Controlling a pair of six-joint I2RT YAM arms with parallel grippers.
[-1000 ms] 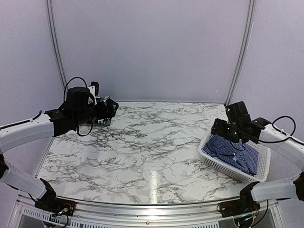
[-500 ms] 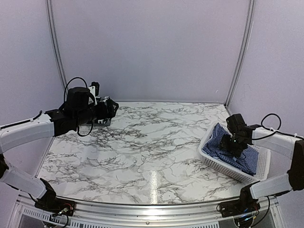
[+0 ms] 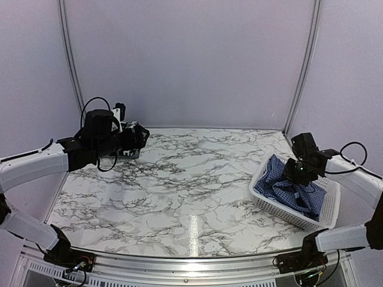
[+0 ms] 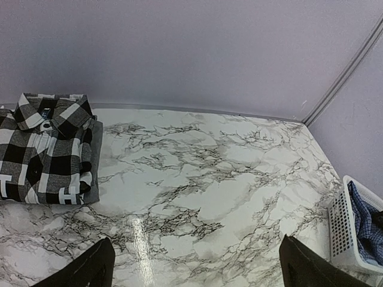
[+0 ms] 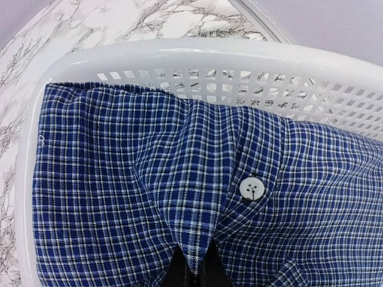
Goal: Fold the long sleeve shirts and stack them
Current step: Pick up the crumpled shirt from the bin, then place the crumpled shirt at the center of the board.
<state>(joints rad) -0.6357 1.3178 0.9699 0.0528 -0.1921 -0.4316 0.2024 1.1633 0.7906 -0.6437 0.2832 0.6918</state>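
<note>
Nearest the right wrist camera, the right claw [image 5: 192, 266] was closed to a narrow pinch on a pointed fold of the blue shirt [image 5: 119, 179]. The cloth tapered down into the slit between the dark fingers. Just up and to the right of that pinch sat a white button [image 5: 252, 189] on the checked fabric. The rest of the shirt spread away from the claw on both sides and lay inside the basket [image 5: 179, 55]. Its slatted white rim curved round the far edge of the cloth, with marbled counter [image 5: 119, 18] showing beyond it.

From above, that claw hung over the basket at the counter's right side, near the front. The shirt was bunched inside it, and one part stood up higher than the rim on the basket's left side.

Farther back on the left, the left claw [image 4: 196, 251] was held above the counter, well apart from the basket. Its two fingers [image 4: 90, 269] were spread wide at the lower corners of its own view, with nothing between them but bare marble.

Beyond it, at the far left of the counter and close to the back wall [image 4: 179, 48], lay the plaid shirt [image 4: 45, 149]. It was folded flat with its collar toward the wall. A grey layer [image 4: 95, 161] showed under its right edge; what that was, I could not tell.
</note>
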